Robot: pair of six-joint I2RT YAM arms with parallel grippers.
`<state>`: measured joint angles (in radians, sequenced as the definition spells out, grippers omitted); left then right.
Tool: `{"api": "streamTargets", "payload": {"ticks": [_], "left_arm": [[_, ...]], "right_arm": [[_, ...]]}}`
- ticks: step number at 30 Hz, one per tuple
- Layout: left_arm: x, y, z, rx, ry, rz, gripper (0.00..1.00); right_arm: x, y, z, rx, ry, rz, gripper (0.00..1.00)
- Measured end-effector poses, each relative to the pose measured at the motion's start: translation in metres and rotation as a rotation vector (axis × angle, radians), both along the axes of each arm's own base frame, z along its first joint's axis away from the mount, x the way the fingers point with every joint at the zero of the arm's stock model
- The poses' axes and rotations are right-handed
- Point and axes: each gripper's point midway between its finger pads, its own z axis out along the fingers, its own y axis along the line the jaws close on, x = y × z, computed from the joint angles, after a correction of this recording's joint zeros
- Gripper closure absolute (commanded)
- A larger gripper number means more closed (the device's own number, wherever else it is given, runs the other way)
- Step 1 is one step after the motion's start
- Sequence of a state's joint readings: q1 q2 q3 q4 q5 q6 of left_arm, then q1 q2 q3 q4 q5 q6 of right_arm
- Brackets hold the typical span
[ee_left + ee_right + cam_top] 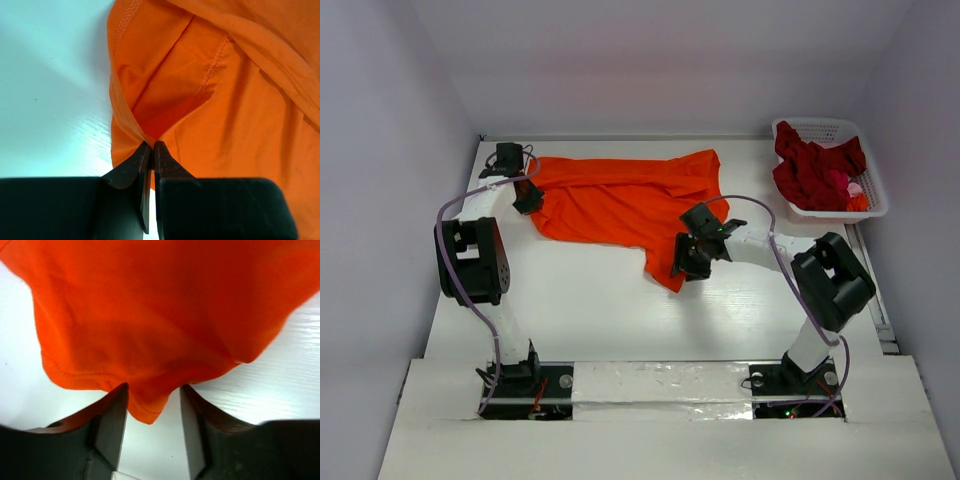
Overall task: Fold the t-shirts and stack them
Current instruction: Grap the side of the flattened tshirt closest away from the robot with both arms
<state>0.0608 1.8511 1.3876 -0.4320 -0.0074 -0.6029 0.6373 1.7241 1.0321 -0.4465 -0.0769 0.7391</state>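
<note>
Lying spread and rumpled on the flat white table (pixel 600 320), the soft, short-sleeved, bright orange t-shirt (pixel 620 205) occupies the middle of the surface, offset toward 12 o'clock in the top view. Its long axis runs from 9 o'clock to 3 o'clock. One corner trails down toward 5 o'clock.

Left gripper (pixel 528 197): positioned at the 9 o'clock edge of the orange t-shirt. In the left wrist view its two black fingers (pixel 130 170) are pressed together, pinching a fold of the orange cloth at their tips. Stitched hems run across the fabric beyond the pinch point.

Right gripper (pixel 688 262): positioned at the 5 o'clock corner of the orange t-shirt. In the right wrist view its fingers (pixel 112 425) stand spread. A hanging point of the hemmed edge sits between them and is not clamped.

Crumpled dark red t-shirts (pixel 810 170) are heaped in a white plastic lattice basket (pixel 830 128) at the table's 2 o'clock corner. The basket is well apart from the orange t-shirt and from both grippers.
</note>
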Motion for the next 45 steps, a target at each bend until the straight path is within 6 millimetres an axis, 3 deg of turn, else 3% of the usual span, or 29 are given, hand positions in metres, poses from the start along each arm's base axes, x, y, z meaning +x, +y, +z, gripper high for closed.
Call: {"api": "streamTargets", "payload": {"ticks": [4,15,18,29,33,39,45], "left_arm": [[0.0,0.0,0.0,0.0,0.0,0.0,1.0],[0.0,0.003,0.001,-0.002,-0.002,0.006,1.0],[0.0,0.003,0.001,-0.002,-0.002,0.007,1.0],[-0.001,0.008,0.007,-0.003,-0.014,0.018,1.0],[-0.003,0.015,0.01,-0.003,-0.009,0.035,1.0],[0.001,0.018,0.024,-0.003,-0.033,0.043,1.0],[0.004,0.018,0.038,-0.013,-0.06,0.045,1.0]], "right_arm": [[0.0,-0.006,-0.002,-0.027,-0.002,-0.014,0.63],[-0.001,-0.01,-0.005,-0.048,-0.003,-0.021,0.82],[-0.001,-0.01,-0.006,-0.05,-0.003,-0.022,1.0],[-0.004,-0.014,-0.005,-0.059,0.008,-0.024,1.0],[-0.007,-0.02,0.009,-0.06,0.0,-0.031,1.0],[0.015,-0.026,0.04,-0.022,-0.058,-0.076,1.0],[0.032,-0.035,0.052,-0.01,-0.082,-0.109,1.0]]}}
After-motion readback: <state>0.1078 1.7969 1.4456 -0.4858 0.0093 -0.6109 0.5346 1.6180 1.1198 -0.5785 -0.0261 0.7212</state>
